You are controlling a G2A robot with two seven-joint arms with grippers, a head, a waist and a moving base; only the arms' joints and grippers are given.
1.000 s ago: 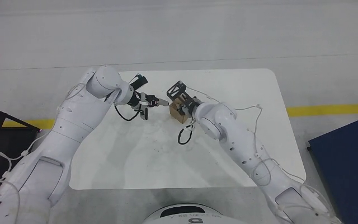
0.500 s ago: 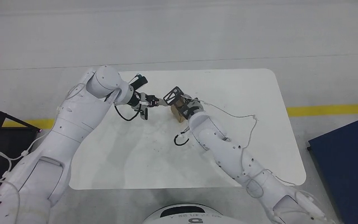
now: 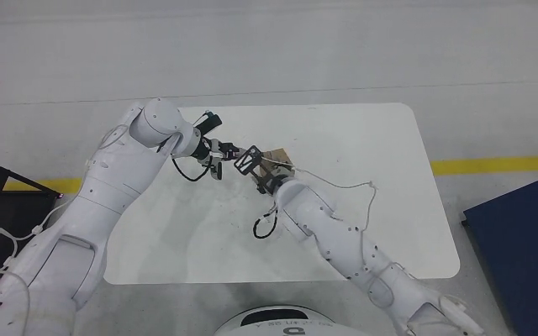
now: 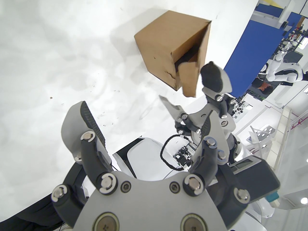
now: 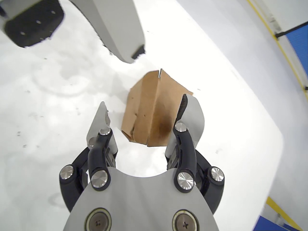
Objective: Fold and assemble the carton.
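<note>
Though hovering right by the carton (image 4: 168, 49), gripping nothing, with jaws spread wide on the left gripper (image 4: 146, 118). Released as well on the right gripper (image 5: 144, 106) — fingers flanking the carton's loose-flapped end. Lying tipped on its side, near the far middle of the white table (image 3: 361, 210).

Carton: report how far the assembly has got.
Done: the carton is squared up into a box shape and lies on the table. In hand: nothing is gripped. The right gripper, open, sits at the carton's open end beside a loose flap. The left gripper hangs open nearby. Left: that end gapes, so its flaps need folding in and closing.
</note>
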